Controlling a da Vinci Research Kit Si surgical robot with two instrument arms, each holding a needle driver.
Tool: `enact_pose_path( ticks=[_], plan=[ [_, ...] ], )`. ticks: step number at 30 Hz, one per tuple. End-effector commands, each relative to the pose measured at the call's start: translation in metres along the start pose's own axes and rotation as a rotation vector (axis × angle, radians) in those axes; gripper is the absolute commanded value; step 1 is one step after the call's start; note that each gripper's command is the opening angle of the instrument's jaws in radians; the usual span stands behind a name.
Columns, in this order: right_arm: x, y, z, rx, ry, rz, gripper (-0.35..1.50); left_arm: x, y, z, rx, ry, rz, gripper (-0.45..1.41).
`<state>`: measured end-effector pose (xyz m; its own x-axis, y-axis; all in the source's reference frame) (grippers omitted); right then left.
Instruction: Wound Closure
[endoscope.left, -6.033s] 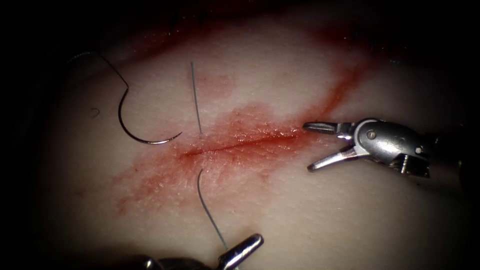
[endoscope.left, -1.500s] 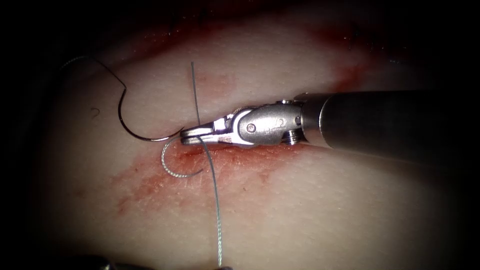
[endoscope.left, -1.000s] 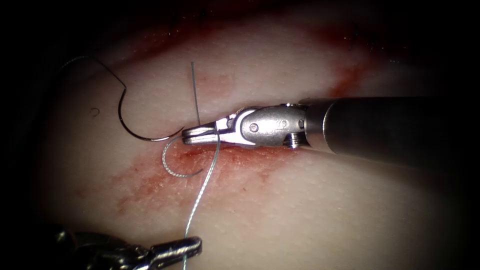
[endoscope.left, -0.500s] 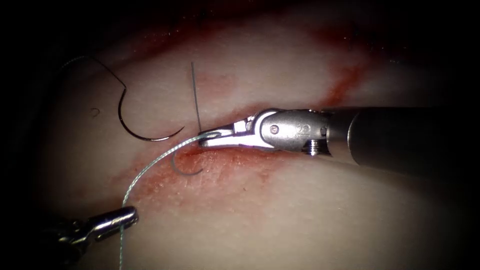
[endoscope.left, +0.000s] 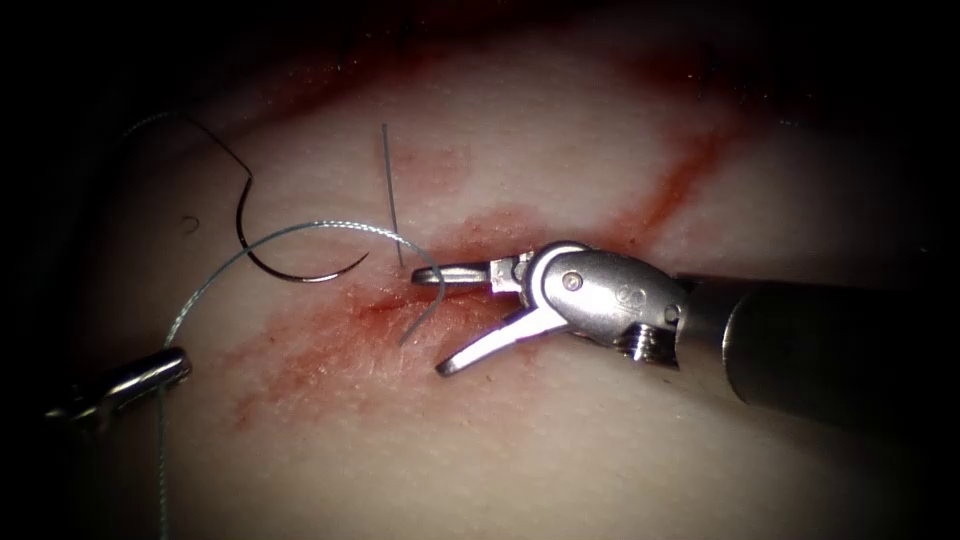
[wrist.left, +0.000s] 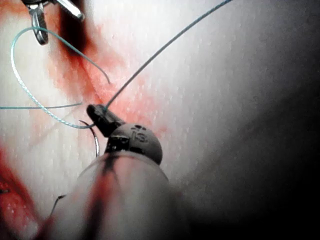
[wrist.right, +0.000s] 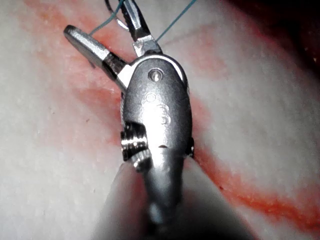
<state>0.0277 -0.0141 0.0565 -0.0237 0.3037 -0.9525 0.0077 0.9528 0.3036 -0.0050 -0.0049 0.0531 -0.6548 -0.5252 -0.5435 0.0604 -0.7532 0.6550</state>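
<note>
In the endoscope view the right tool (endoscope.left: 438, 320) sits over the cut (endoscope.left: 380, 305) with jaws spread wide, holding nothing; the thread (endoscope.left: 300, 232) arches from there to the left tool (endoscope.left: 150, 372), clamped on it. The needle (endoscope.left: 290, 268) lies free on the tissue (endoscope.left: 560, 440) (left of the cut). The left wrist view shows that tool's (wrist.left: 97, 112) grip on the thread (wrist.left: 165, 47); the right wrist view shows its tool (wrist.right: 102, 30) gaping.

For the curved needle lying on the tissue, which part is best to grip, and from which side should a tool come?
Probably the needle body, about two thirds back from the tip. It lies flat and free left of the cut, curve bulging down-left, so come from above-left. The left tool holds the thread; the right tool is open, holding nothing.
</note>
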Motion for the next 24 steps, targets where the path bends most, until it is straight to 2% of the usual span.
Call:
enact_pose_path(
  ticks=[1,7,10,11,13,15,16,21,24],
  plan=[
    [-0.0005,0.0002,0.0007,-0.014,-0.005,0.018,1.47,-0.0003,0.0007,0.0007,0.0,0.0,0.001,-0.45],
    [-0.0002,0.0012,-0.001,0.002,-0.013,0.046,1.48,-0.0019,0.0009,0.0004,-0.002,-0.004,0.004,-0.45],
    [-0.0005,0.0023,-0.0017,-0.017,-0.02,0.046,1.43,-0.0022,0.0009,0.0006,-0.002,-0.006,0.005,-0.45],
    [-0.0006,0.0028,-0.0021,-0.019,-0.021,0.046,1.33,-0.0023,0.0009,0.0007,-0.002,-0.007,0.005,-0.45],
    [-0.0008,0.0036,-0.0026,-0.021,-0.023,0.046,0.9,-0.0023,0.001,0.0009,-0.001,-0.009,0.005,-0.45],
    [-0.0012,0.0047,-0.0028,-0.037,-0.028,0.044,-0.21,-0.0023,0.0011,0.0012,0.0,-0.011,0.005,-0.45],
    [-0.0014,0.0052,-0.0028,-0.047,-0.032,0.043,-0.35,-0.0023,0.0011,0.0013,0.001,-0.006,0.006,-0.45],
    [-0.0041,0.0074,-0.0007,-0.079,-0.045,0.016,-0.35,-0.0026,0.0011,0.0018,-0.007,0.042,0.009,-0.45],
    [-0.0059,0.008,0.0012,-0.075,-0.046,0.002,-0.35,-0.0022,0.001,0.0018,-0.01,0.061,0.081,-0.45]
  ],
)
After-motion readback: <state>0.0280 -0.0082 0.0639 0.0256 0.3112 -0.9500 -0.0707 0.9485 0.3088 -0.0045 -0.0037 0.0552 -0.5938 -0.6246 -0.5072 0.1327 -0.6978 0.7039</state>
